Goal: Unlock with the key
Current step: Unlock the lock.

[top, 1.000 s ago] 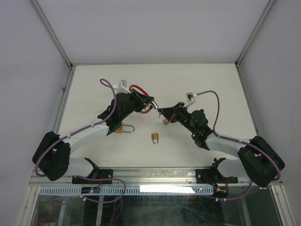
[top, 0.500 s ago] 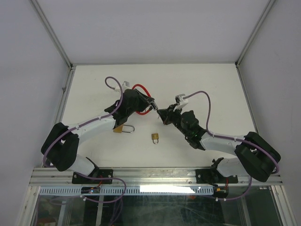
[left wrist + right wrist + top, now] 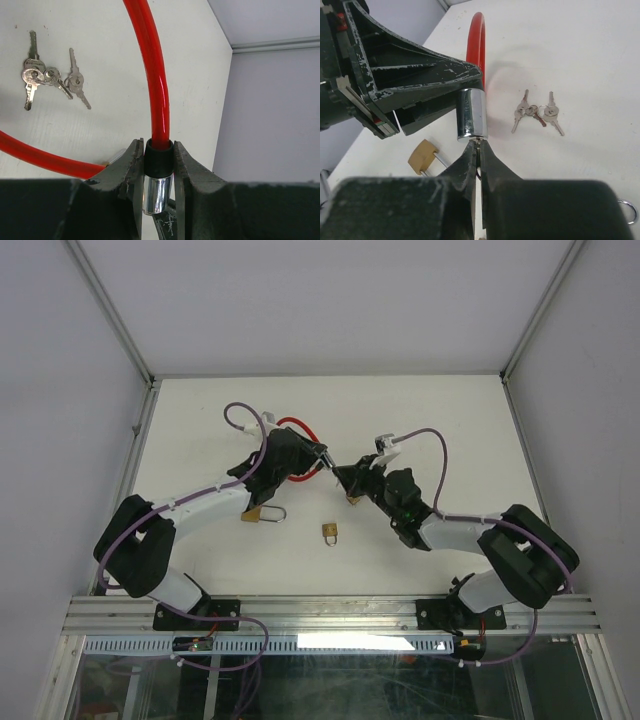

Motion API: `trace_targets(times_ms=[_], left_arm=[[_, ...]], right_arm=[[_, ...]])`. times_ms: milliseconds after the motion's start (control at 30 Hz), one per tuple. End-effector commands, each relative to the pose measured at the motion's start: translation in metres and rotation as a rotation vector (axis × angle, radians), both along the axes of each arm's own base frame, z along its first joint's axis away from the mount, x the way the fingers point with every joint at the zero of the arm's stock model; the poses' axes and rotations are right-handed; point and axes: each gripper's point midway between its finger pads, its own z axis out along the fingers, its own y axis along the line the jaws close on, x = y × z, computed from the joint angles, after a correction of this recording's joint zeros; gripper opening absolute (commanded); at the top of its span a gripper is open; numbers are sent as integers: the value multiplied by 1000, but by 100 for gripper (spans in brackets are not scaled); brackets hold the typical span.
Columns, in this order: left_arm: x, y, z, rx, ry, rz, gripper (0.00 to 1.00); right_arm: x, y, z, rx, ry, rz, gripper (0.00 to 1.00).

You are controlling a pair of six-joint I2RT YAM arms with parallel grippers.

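Observation:
The red cable lock (image 3: 292,425) is held above the table by its chrome cylinder (image 3: 157,187). My left gripper (image 3: 159,150) is shut on the cylinder's black collar, and the red cable (image 3: 152,75) loops away from it. In the right wrist view the chrome cylinder (image 3: 471,114) hangs in the left jaws, open end toward me. My right gripper (image 3: 479,145) is shut on a thin key whose blade is in the cylinder's end. The rest of the key is mostly hidden between the fingers. In the top view the two grippers (image 3: 322,462) (image 3: 340,476) meet tip to tip.
A bunch of spare keys (image 3: 537,112) lies on the white table beyond the lock; it also shows in the left wrist view (image 3: 50,75). A brass padlock (image 3: 258,513) lies under the left arm, a small brass padlock (image 3: 329,532) lies mid-table, and another (image 3: 352,499) lies under the right gripper.
Both arms have drawn closer in and swung their wrists, moving the lock slightly farther from the bases. The grippers stay joined at the cylinder's end.

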Motion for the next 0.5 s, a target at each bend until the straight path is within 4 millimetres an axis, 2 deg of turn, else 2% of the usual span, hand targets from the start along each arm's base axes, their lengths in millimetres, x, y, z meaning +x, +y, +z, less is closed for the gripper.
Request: trace_targets(times_ms=[0, 167, 300, 367, 467], left_arm=[[-108, -86, 19, -189, 91, -492, 0], [-105, -77, 32, -152, -7, -490, 0], [-101, -66, 52, -133, -79, -455, 0], [-93, -58, 50, -105, -73, -408, 0], [-75, -42, 41, -65, -33, -300, 0]], right_arm=[[11, 12, 122, 364, -254, 68, 0], [14, 3, 122, 478, -155, 104, 0], [10, 6, 118, 444, -119, 132, 0], [8, 9, 115, 399, -125, 150, 0], [6, 12, 100, 307, -99, 164, 0]])
